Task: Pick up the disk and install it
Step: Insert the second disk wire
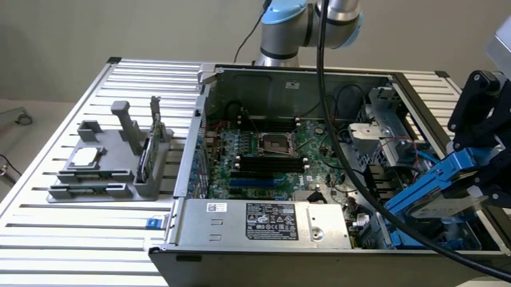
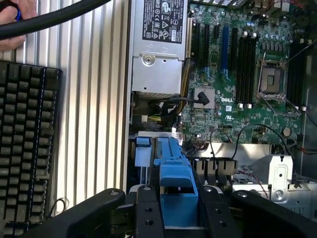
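- The gripper (image 1: 471,179) is clamped on the disk (image 1: 435,191), its black fingers (image 2: 148,208) pressing the bright blue carrier from both sides, so the drive hangs from its upper end.
- The disk sits tilted over the computer case (image 1: 279,260), at the corner by the case's front wall on the exterior view's right, with its lower end dipping toward the drive bay (image 2: 148,148). I judge the tilt is there to feed it into the bay at an angle.
- Inside the case, the motherboard (image 1: 271,155) lies flat and apart from the disk; the power supply (image 1: 267,221) sits beside the bay.
- A grey holder (image 1: 108,173) stands on the slatted table (image 1: 80,239) outside the case, well apart from the disk.
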Action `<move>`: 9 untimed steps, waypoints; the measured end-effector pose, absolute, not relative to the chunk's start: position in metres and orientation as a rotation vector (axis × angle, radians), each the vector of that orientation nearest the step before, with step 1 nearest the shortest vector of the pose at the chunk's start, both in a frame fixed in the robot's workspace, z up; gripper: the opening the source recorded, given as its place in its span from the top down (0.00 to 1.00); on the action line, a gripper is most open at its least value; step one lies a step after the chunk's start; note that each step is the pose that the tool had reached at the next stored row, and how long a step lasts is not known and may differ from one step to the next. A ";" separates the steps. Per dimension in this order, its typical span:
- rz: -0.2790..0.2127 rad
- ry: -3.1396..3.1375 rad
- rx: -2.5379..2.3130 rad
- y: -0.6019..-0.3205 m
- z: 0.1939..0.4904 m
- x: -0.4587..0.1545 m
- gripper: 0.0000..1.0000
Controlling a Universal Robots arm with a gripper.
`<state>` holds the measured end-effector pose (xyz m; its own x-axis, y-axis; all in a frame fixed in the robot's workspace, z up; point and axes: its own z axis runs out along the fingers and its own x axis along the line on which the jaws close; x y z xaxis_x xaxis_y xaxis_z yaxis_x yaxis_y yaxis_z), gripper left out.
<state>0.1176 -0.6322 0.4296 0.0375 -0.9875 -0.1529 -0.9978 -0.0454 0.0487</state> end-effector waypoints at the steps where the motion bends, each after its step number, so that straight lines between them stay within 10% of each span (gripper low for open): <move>1: 0.222 2.120 -2.211 -0.632 0.429 0.118 0.68; 9: 0.220 2.121 -2.211 -0.632 0.426 0.119 0.68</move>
